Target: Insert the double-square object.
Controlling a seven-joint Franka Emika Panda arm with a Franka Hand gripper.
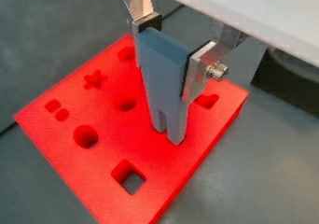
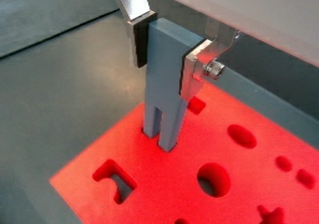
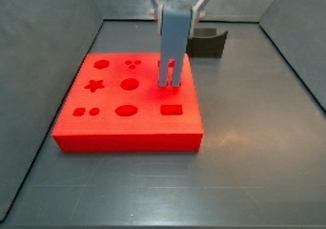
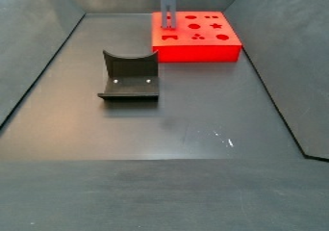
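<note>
Right now my end effector [image 1: 173,50] hangs above the flat red foam board with cut-out shapes [image 1: 75,158], its two flat silver finger plates with dark pads [image 1: 206,67] closed narrow on the upper part of the blue-grey double-square piece, a tall slab ending in two prongs [image 1: 166,83]. The piece stands upright between the plates, and in both wrist views its two prongs point down at the board; in a wrist view [image 2: 166,97] the prong tips sit at or just above the red surface, though I cannot tell whether they touch it. In a side view the piece [image 3: 171,47] stands over the board's [image 3: 128,128] right half, with the prongs near a square hole [image 3: 173,109] and beside a round hole [image 3: 129,83]. Other cut-outs show on the board: a star [image 3: 95,84], a larger oval hole [image 3: 125,110] and a cluster of small round holes [image 3: 125,63]. In a wrist view a square hole [image 1: 127,177] lies well apart from the prongs, toward the board's near corner.

Beyond the board, on the dark grey worktop [image 3: 242,176], the dark L-shaped fixture [image 3: 208,44] stands just past the board's far edge. In a side view the fixture [image 4: 129,77] sits well apart from the board [image 4: 195,38], between it and the camera, and the piece's lower part and both prongs show over the board.
</note>
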